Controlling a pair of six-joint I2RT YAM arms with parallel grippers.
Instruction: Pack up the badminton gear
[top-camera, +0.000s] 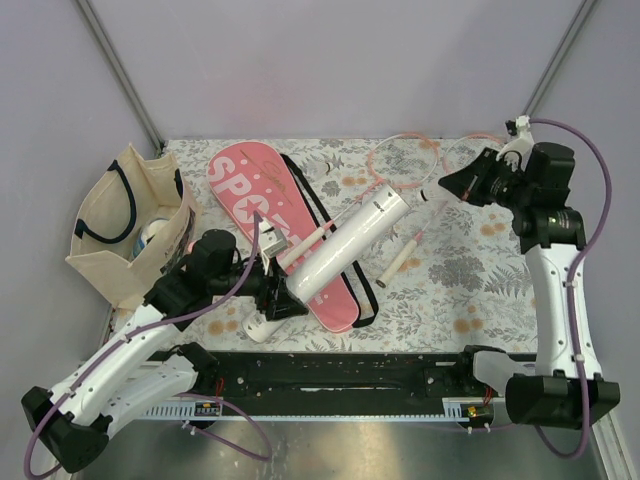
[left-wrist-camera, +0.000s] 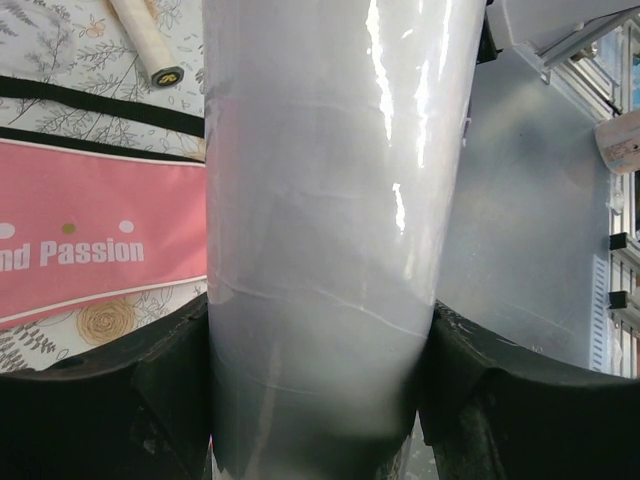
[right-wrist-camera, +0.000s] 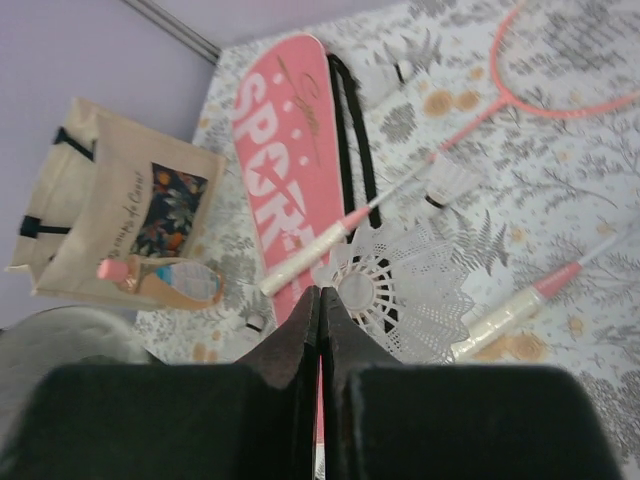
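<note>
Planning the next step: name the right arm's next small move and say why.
Probably carry the right gripper toward the tube's far end. It looks shut on a shuttlecock's skirt, and the left gripper clamps the tube, angled toward it.

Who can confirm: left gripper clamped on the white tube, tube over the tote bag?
Wrong on location. The left gripper is clamped on the white tube, but the tube sits over the pink cover; the top external view shows it.
</note>
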